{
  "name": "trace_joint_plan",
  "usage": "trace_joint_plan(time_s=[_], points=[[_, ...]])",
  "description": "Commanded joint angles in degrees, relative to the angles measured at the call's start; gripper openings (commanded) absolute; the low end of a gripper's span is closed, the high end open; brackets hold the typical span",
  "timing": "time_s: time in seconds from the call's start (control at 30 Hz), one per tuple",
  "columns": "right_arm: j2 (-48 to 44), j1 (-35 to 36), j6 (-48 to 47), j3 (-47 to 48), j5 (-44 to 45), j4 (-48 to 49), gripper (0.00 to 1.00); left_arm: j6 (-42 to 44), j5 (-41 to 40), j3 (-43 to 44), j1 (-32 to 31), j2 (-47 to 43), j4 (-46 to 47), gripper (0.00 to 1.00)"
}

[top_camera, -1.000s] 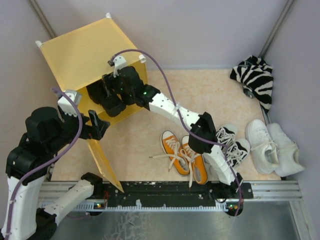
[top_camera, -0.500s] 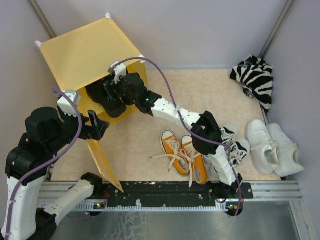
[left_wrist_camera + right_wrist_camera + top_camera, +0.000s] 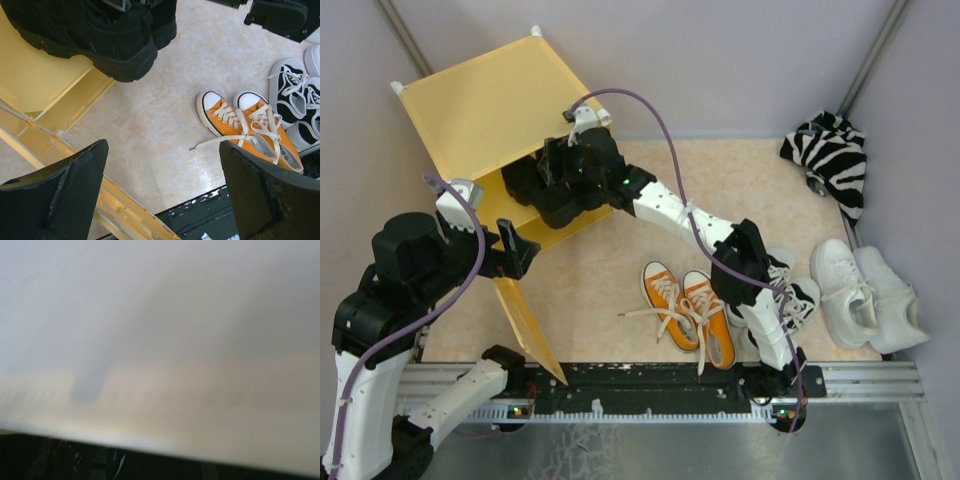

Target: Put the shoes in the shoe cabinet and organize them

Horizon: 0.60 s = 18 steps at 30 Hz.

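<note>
The yellow shoe cabinet (image 3: 485, 95) stands at the far left with its door (image 3: 525, 315) swung open toward me. My right gripper (image 3: 565, 175) reaches into its opening and seems shut on the chunky black shoes (image 3: 535, 195), which hang at the front of the opening; they also show in the left wrist view (image 3: 100, 35). The right wrist view is a pale blur. My left gripper (image 3: 520, 250) (image 3: 162, 150) is open and empty beside the door. Orange sneakers (image 3: 687, 310) (image 3: 250, 127), black-and-white sneakers (image 3: 785, 290) (image 3: 292, 100) and white sneakers (image 3: 865, 290) sit on the floor at the right.
A zebra-striped cloth bundle (image 3: 830, 155) lies at the far right corner. The black mounting rail (image 3: 660, 380) runs along the near edge. The open yellow door (image 3: 60, 145) lies just under my left fingers. Grey walls close in the sides.
</note>
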Motion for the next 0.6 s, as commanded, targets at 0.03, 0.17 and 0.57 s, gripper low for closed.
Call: trace_joint_plan(time_s=[0.03, 0.17, 0.57], points=[[-0.1, -2.6, 16.1, 6.9, -4.2, 3.5, 0.77, -0.5, -0.4, 0.0, -0.1, 0.0, -1.2, 0.99], [5.0, -3.3, 18.2, 11.1, -10.8, 3.9, 0.76, -0.3, -0.4, -0.1, -0.1, -0.3, -1.2, 0.99], [0.8, -3.1, 18.0, 0.8, -15.4, 15.5, 0.75, -0.2, -1.0, -0.4, -0.1, -1.0, -2.0, 0.99]])
